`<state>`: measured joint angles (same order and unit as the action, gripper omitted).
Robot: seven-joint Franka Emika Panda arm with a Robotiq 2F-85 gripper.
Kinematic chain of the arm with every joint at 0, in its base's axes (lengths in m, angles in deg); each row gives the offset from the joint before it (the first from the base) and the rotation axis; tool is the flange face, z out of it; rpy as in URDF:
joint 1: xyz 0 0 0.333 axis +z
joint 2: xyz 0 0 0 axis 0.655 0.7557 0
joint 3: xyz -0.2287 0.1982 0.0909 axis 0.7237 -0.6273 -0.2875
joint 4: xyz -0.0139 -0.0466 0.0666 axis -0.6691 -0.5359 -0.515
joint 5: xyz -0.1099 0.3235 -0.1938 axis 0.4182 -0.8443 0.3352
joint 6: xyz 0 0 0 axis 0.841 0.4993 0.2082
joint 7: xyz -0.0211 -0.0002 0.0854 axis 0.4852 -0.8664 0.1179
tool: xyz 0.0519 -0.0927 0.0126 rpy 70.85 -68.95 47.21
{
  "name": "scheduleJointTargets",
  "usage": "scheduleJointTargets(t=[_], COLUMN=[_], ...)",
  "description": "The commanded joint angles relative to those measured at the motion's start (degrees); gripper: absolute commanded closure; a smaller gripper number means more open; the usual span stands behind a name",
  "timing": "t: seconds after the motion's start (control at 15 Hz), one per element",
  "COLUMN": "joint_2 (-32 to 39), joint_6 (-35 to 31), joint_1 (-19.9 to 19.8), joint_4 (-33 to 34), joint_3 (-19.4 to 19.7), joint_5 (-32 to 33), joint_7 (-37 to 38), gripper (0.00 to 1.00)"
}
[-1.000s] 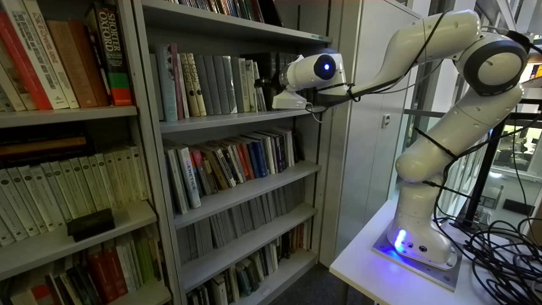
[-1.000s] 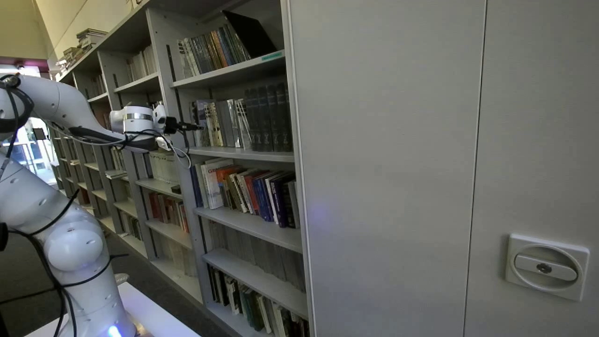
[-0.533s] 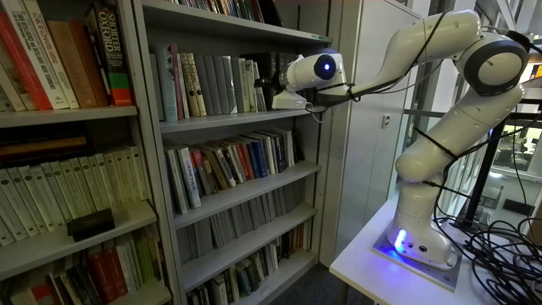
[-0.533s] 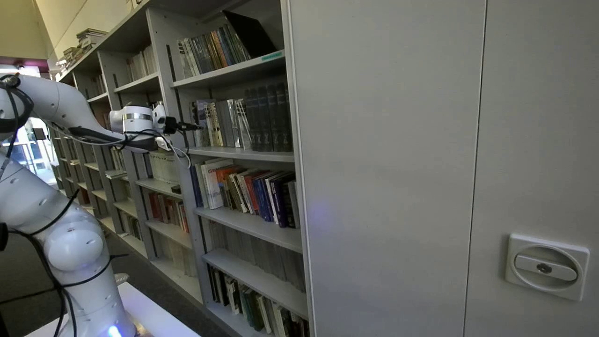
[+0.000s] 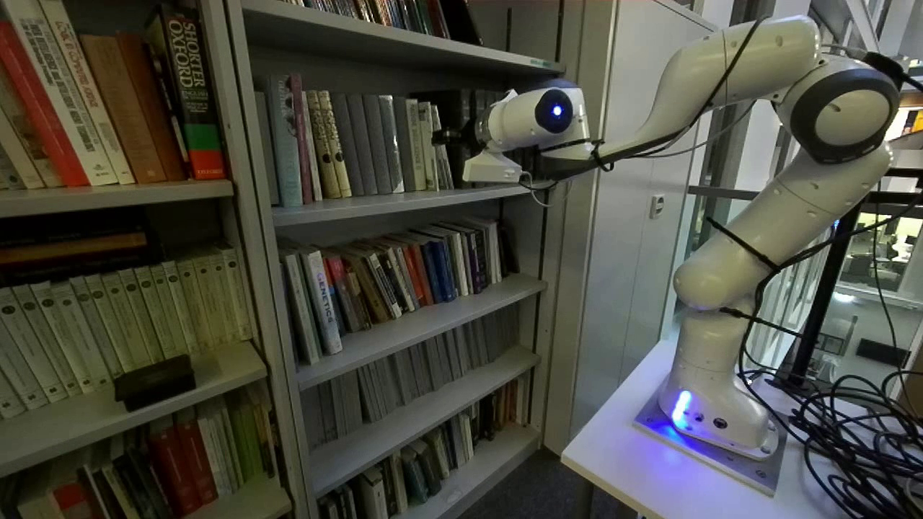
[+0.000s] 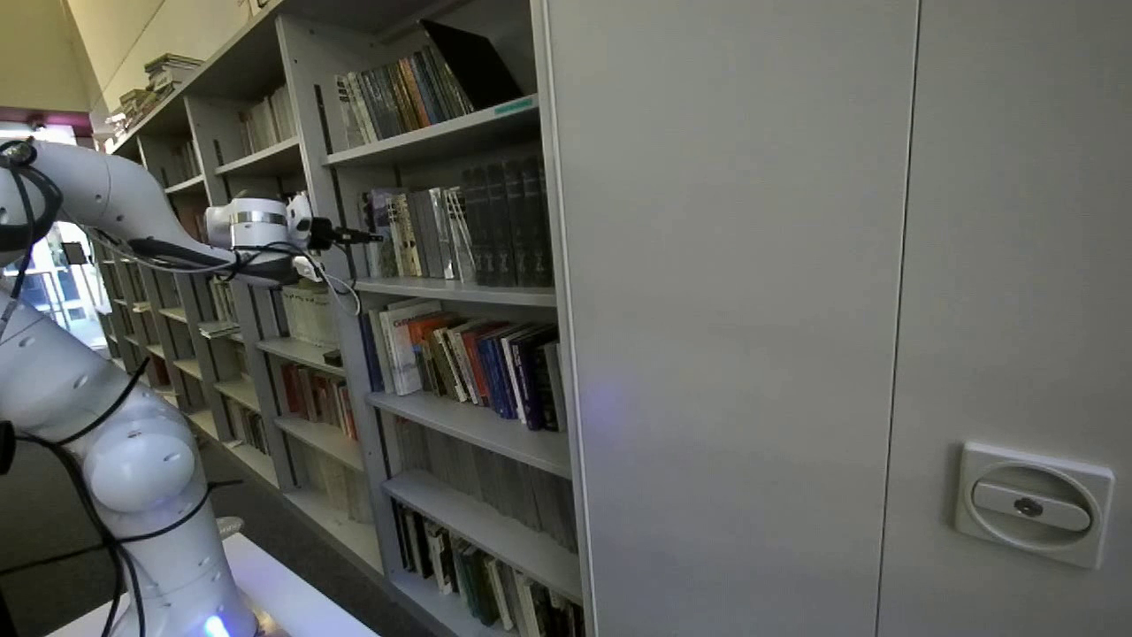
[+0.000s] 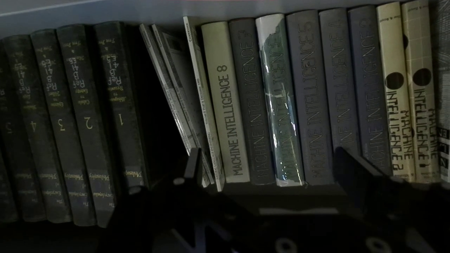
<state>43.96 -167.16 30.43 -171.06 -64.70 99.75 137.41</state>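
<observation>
- Black fingers (image 7: 365, 182) spread wide at spine height, facing a row of MACHINE INTELLIGENCE hardbacks (image 7: 306, 116) standing on a grey metal shelf (image 5: 375, 207). Whether they touch a spine, I cannot tell.
- Wrist view, upside down; in the span between them: a cream number 8 (image 7: 225, 102), a dark grey number 7 (image 7: 251, 102), a glossy volume in a ragged-edged jacket (image 7: 279, 102), a grey number 5 (image 7: 306, 84).
- One fingertip overlaps thin, pale, leaning booklets (image 7: 167, 88); the opposite one crosses in front of a grey number 4 (image 7: 337, 80).
- Past number 4: a blue-grey volume (image 7: 369, 88), then two cream volumes with black discs (image 7: 393, 105).
- Beyond the booklets: thick black encyclopedia volumes (image 7: 65, 147), at the shelf's right end in both exterior views.
- White jointed robot arm (image 5: 800, 187) reaches across from a white tabletop (image 5: 613, 450); base bolted to a grey metal plate (image 5: 750, 472), blue light at its foot. Black cables (image 5: 858, 440) heaped alongside.
- One shelf down: mixed books, including a white-spined GENETICS (image 5: 323, 303).
- Neighbouring bay: dark SHORTER OXFORD dictionary (image 5: 187, 94); lower, a flat black box (image 5: 155, 382) before pale volumes.
- Beside the shelves, in an exterior view: pale grey cabinet door (image 6: 734, 310), oval recessed handle (image 6: 1030, 504).
</observation>
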Motion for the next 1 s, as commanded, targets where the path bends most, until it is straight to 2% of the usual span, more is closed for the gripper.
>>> scheduleJointTargets(t=[0.0, 0.93], joint_2=[0.4, 5.3], joint_6=[-1.2, -0.5], joint_1=[-0.6, -1.8], joint_4=[1.3, 7.3], joint_3=[0.1, -0.8], joint_5=[1.9, 7.1], joint_7=[0.6, 1.8], gripper=[0.0, 0.0])
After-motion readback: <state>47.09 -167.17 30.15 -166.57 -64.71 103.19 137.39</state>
